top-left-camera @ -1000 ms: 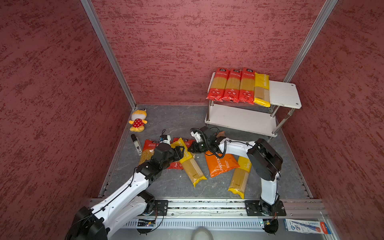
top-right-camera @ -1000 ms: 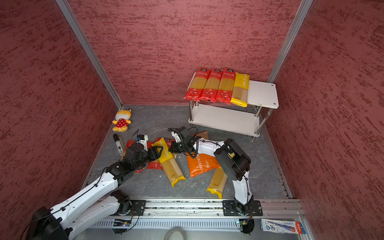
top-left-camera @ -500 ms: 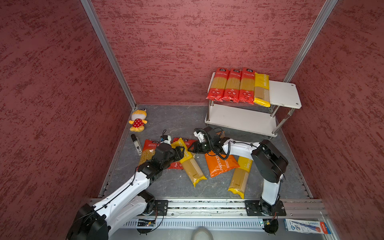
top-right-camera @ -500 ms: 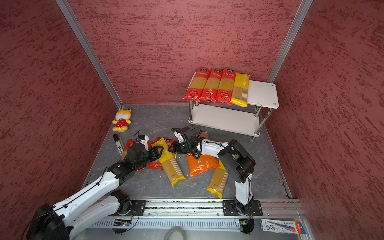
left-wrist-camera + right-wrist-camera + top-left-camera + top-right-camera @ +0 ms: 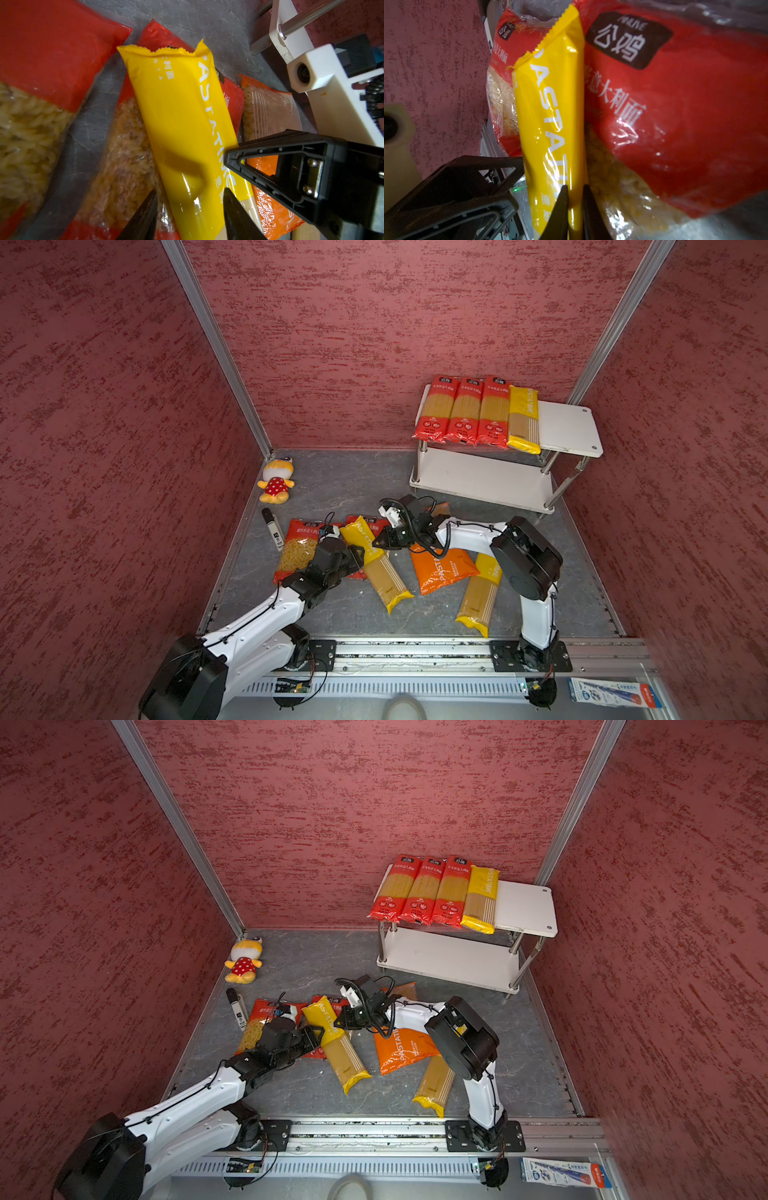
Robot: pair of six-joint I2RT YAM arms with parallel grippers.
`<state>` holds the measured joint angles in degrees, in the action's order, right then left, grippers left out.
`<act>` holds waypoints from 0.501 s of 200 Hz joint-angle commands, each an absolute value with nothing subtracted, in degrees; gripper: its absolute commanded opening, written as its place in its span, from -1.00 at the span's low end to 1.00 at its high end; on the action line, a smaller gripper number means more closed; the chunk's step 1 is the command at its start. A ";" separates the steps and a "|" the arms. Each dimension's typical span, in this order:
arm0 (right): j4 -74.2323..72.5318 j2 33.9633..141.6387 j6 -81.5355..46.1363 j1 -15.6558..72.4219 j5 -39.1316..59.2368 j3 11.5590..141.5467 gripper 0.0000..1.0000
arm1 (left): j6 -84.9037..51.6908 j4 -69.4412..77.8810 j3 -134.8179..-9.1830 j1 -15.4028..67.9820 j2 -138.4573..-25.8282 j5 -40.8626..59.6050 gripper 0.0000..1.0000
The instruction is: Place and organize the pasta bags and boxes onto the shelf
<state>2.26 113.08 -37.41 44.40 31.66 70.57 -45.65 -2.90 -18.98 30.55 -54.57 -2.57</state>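
Observation:
A yellow PASTATIME bag (image 5: 376, 562) (image 5: 334, 1040) lies slanted on the grey floor, across a red curly-pasta bag (image 5: 372, 524). My right gripper (image 5: 380, 541) (image 5: 575, 195) is shut on a fold along this yellow bag's (image 5: 554, 124) edge. My left gripper (image 5: 357, 553) (image 5: 189, 194) is open, its jaws on either side of the same yellow bag (image 5: 182, 124). Another red curly-pasta bag (image 5: 299, 547), an orange bag (image 5: 442, 568) and a second yellow bag (image 5: 480, 593) lie nearby. On the shelf (image 5: 569, 427) (image 5: 525, 907), three red spaghetti bags (image 5: 461, 410) and one yellow bag (image 5: 523, 418) fill the top board's left part.
A plush toy (image 5: 274, 483) sits in the far left corner, with a black-and-white marker (image 5: 272, 522) near the left wall. A blue-white flat pack (image 5: 611, 693) lies in front of the base rail. Red walls enclose the floor.
My right gripper shifted a little along the yellow bag, opened and shut again on its edge. My left gripper's jaws have narrowed around the same bag.

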 commanded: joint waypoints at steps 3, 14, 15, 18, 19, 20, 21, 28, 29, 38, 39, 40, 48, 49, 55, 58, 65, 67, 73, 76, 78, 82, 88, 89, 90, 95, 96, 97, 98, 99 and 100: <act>-2.64 108.85 -40.46 43.80 33.78 68.35 -0.83 | -44.77 -1.64 -20.67 30.50 -53.38 -2.23 0.02; -3.95 107.25 -41.68 43.08 33.95 67.17 -0.85 | -43.80 -2.51 -21.67 30.41 -52.64 -2.35 0.02; -4.04 107.06 -41.76 42.99 33.98 67.03 -0.85 | -43.70 -2.66 -21.69 30.32 -52.60 -2.32 0.02; -4.35 106.57 -42.01 42.70 33.97 66.61 -0.85 | -43.41 -3.00 -22.07 30.31 -52.32 -2.36 0.01; -4.46 106.37 -42.10 42.62 33.90 66.48 -0.85 | -43.33 -3.08 -22.20 30.32 -52.26 -2.36 0.01; -4.56 106.18 -42.19 42.54 33.87 66.33 -0.86 | -43.20 -3.12 -22.30 30.28 -52.19 -2.37 0.02; -4.65 105.96 -42.28 42.45 33.81 66.17 -0.86 | -43.09 -3.23 -22.40 30.30 -52.16 -2.37 0.02; -5.40 104.68 -43.00 41.73 33.52 65.04 -0.88 | -42.29 -3.89 -23.15 30.32 -51.80 -2.47 0.02; -5.56 104.50 -43.12 41.61 33.51 64.86 -0.88 | -42.15 -4.01 -23.31 30.28 -51.78 -2.46 0.02; -6.56 102.75 -44.28 40.57 33.02 63.09 -0.90 | -41.40 -4.62 -24.36 30.32 -51.60 -2.37 0.02; -6.71 102.53 -44.42 40.45 32.99 62.83 -0.90 | -41.40 -4.64 -24.49 30.32 -51.60 -2.33 0.02; -6.83 102.37 -44.58 40.31 32.93 62.62 -0.90 | -41.26 -4.65 -24.59 30.32 -51.64 -2.31 0.02; -7.81 100.72 -45.72 39.25 32.42 60.75 -0.92 | -40.61 -4.72 -25.52 30.27 -51.83 -1.67 0.02; -7.95 100.59 -45.84 39.14 32.29 60.52 -0.92 | -40.57 -4.69 -25.55 30.29 -51.89 -1.63 0.02; -8.57 99.22 -46.60 38.31 31.62 59.05 -0.92 | -40.29 -4.60 -26.13 30.36 -52.23 -1.04 0.03; -8.67 98.57 -46.90 37.93 31.12 58.24 -0.93 | -40.18 -4.50 -26.41 30.40 -52.48 -0.72 0.03; -8.57 97.07 -47.52 37.02 29.89 56.61 -0.94 | -40.08 -3.94 -26.94 30.50 -53.10 -0.22 0.03; -8.49 96.62 -47.61 36.79 29.42 56.39 -0.94 | -40.06 -3.73 -27.10 30.56 -53.31 -0.05 0.03; -8.21 95.62 -47.92 36.04 28.24 55.09 -0.94 | -40.08 -3.06 -27.40 30.73 -54.00 0.33 0.04; -7.99 95.21 -48.05 35.75 27.60 54.44 -0.94 | -40.12 -2.56 -27.57 30.98 -54.42 0.52 0.04; -7.86 94.88 -48.16 35.59 27.18 54.02 -0.94 | -40.09 -2.22 -27.66 31.10 -54.69 0.66 0.04; -7.47 94.47 -48.21 35.21 26.43 53.31 -0.94 | -40.06 -1.39 -27.75 31.39 -55.32 0.82 0.04; -6.76 94.07 -48.38 34.71 25.12 52.38 -0.94 | -39.99 -0.23 -27.99 31.93 -56.38 0.93 0.04; -6.63 94.06 -48.40 34.62 24.91 52.29 -0.94 | -40.04 -0.11 -28.01 31.96 -56.53 0.99 0.04; -6.52 93.96 -48.37 34.49 24.72 52.16 -0.94 | -40.06 0.08 -28.03 32.06 -56.70 1.02 0.04; -6.30 93.81 -48.42 34.31 23.63 51.45 -0.94 | -40.01 1.04 -28.17 32.58 -57.76 1.02 0.05; -6.23 93.79 -48.43 34.25 23.46 51.30 -0.94 | -40.00 1.22 -28.19 32.64 -57.97 1.04 0.04; -6.19 93.79 -48.43 34.17 23.29 51.14 -0.93 | -40.00 1.40 -28.25 32.71 -58.16 1.00 0.05; -6.17 93.83 -48.47 34.14 23.20 51.01 -0.93 | -40.04 1.58 -28.27 32.79 -58.35 1.03 0.05; -6.12 93.85 -48.49 34.12 23.07 50.86 -0.93 | -40.01 1.67 -28.29 32.83 -58.57 1.04 0.04; -6.05 93.86 -48.46 34.07 23.00 50.79 -0.93 | -40.00 1.93 -28.29 32.89 -58.82 1.05 0.05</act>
